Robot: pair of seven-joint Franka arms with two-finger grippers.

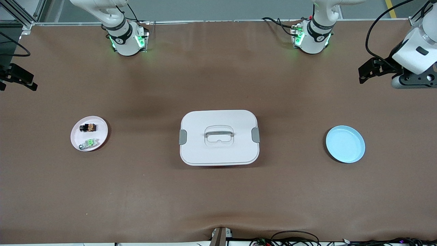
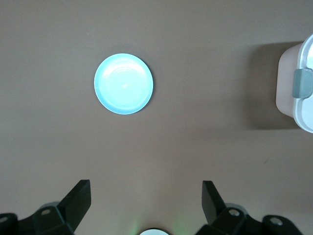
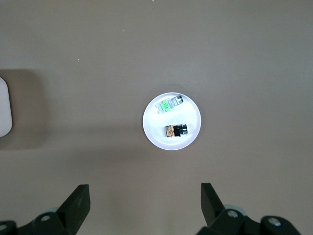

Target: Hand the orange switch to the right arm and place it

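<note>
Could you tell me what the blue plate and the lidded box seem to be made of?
Blue plate: probably glossy plastic or glazed ceramic, given the soft highlight on it. Box: likely matte white plastic, with grey latches and a moulded handle.

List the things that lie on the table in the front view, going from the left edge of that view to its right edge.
White plate with the orange switch and the green switch on it → white lidded box → blue plate.
</note>
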